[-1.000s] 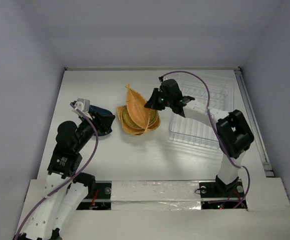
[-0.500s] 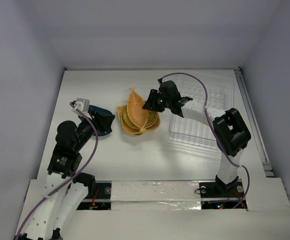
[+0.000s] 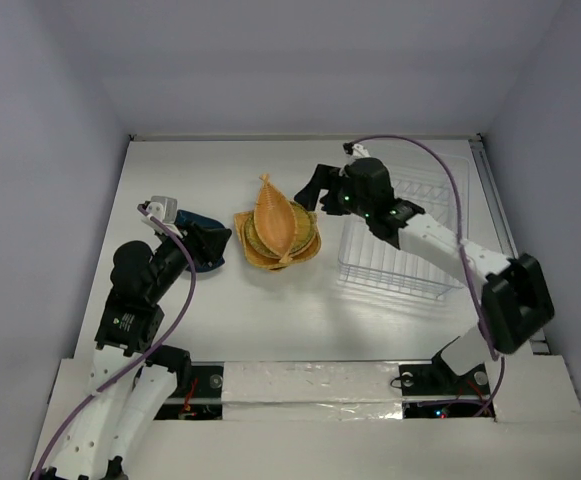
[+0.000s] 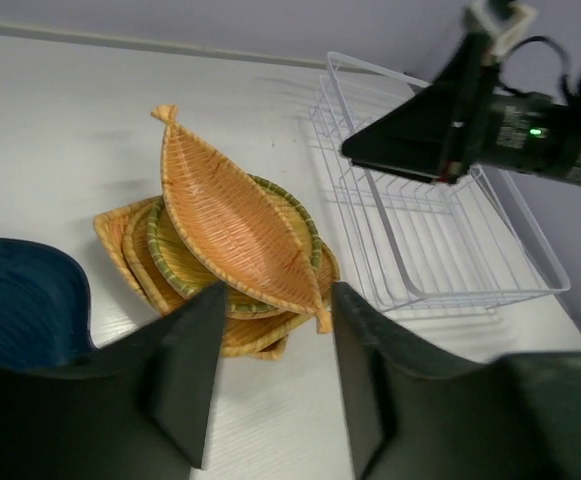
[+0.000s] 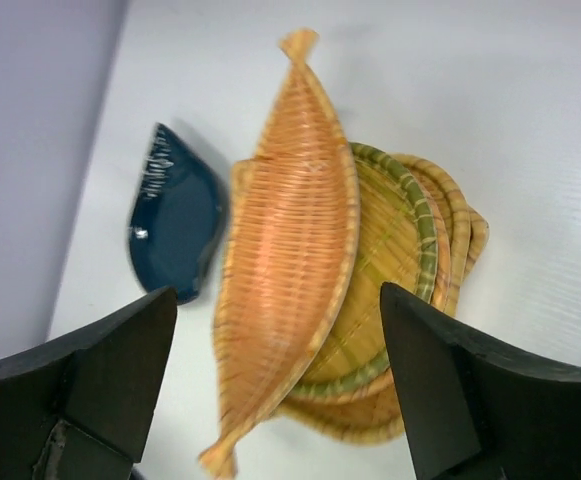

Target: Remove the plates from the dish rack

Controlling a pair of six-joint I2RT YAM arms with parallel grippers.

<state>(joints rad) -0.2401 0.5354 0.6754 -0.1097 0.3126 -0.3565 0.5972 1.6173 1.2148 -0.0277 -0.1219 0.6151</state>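
Right gripper (image 3: 312, 192) and left gripper (image 4: 275, 290) both spread apart, holding nothing — leaf-shaped plate (image 3: 278, 222) tops the woven plate stack (image 3: 255, 255) on the table (image 3: 270, 320), blue dish (image 5: 175, 215) left of it — dish rack (image 3: 390, 265) just right.

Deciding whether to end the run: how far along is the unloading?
Done: the dish rack shows no plates; the leaf-shaped plate tops the woven stack, and the blue dish lies beside it. In hand: nothing; the right gripper hovers open above the stack, and the left gripper is open near the blue dish. Left: seemingly nothing but retracting.
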